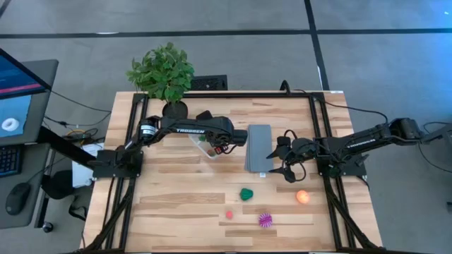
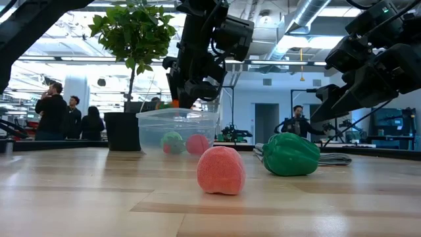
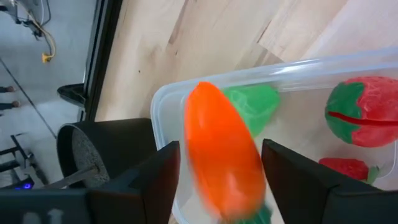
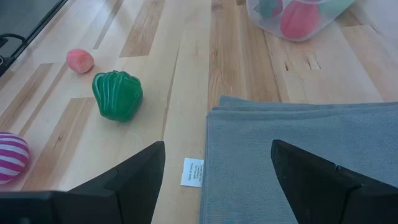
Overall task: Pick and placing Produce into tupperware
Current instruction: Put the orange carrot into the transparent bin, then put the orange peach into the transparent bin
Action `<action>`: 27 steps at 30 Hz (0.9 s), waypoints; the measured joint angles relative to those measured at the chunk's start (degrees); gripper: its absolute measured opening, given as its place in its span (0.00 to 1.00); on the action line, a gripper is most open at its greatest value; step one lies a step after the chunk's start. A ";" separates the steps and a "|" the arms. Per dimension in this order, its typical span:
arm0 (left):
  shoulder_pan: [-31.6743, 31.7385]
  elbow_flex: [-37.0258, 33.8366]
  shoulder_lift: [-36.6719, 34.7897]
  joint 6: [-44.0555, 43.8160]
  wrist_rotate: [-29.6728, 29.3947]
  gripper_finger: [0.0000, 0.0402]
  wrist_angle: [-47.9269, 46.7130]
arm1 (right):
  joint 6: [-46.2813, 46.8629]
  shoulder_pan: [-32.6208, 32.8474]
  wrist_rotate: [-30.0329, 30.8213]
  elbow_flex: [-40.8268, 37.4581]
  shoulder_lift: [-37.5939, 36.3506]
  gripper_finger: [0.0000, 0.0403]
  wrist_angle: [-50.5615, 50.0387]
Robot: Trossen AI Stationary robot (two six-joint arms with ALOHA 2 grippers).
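Wooden table (image 1: 183, 204), carrot (image 3: 224, 155) above tupperware (image 3: 373, 62)

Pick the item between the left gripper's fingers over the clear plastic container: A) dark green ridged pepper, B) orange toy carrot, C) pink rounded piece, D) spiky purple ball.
B: the left wrist view shows the orange toy carrot between the left gripper fingers, above the clear plastic container; jaws look parted from it.

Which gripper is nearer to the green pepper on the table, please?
The right gripper. It hovers over the grey cloth's near edge, just beyond the pepper. The left gripper is farther away, over the tupperware.
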 joint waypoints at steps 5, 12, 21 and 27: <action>-0.04 0.00 0.00 0.08 -0.13 0.61 0.00 | 0.00 0.00 0.00 0.00 0.00 0.79 0.00; -1.26 -0.02 -0.17 -0.33 -3.93 0.62 -0.74 | 0.00 0.00 0.00 -0.01 0.00 0.79 0.00; -6.86 -0.02 -7.10 -4.85 -10.91 0.61 2.07 | 0.02 0.00 0.01 -0.02 0.00 0.79 0.04; -13.27 0.00 -12.83 -4.95 -13.48 0.57 9.74 | 0.45 0.00 0.02 0.00 0.00 0.79 0.24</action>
